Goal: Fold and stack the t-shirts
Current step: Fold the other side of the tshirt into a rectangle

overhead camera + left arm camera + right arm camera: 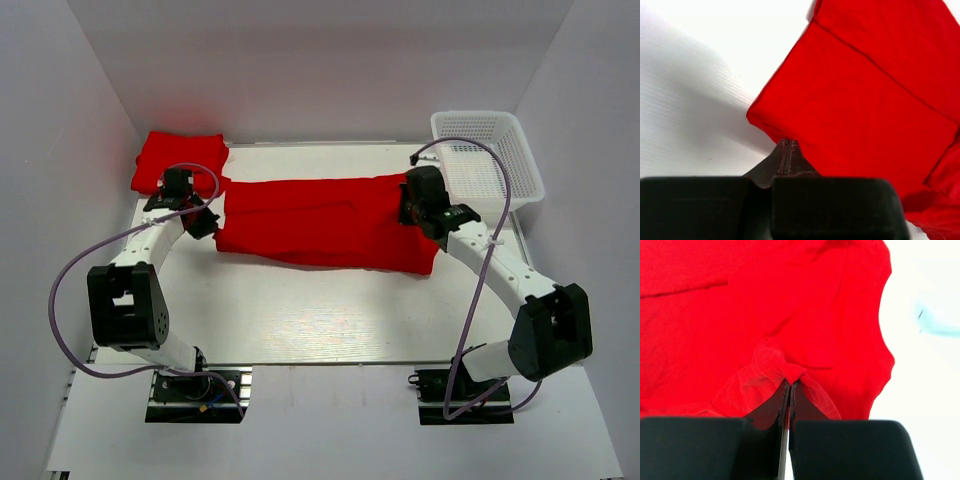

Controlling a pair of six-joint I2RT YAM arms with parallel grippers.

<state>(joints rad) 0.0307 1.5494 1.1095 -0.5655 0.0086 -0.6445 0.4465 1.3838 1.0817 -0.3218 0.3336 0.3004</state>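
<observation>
A red t-shirt [320,220], folded into a long band, lies across the middle of the table. My left gripper [207,222] is at its left end. In the left wrist view the gripper [788,143] is shut with the tips pinching the shirt's edge [865,100], which looks slightly lifted. My right gripper [412,207] is at the shirt's right end. In the right wrist view the gripper [790,382] is shut on a bunched pinch of the fabric [775,362]. A second red t-shirt [178,160] lies folded at the back left corner.
A white mesh basket [490,150] stands at the back right, just beyond the right arm. White walls close in the table at the back and on both sides. The bare table [320,320] shows between the shirt and the arm bases.
</observation>
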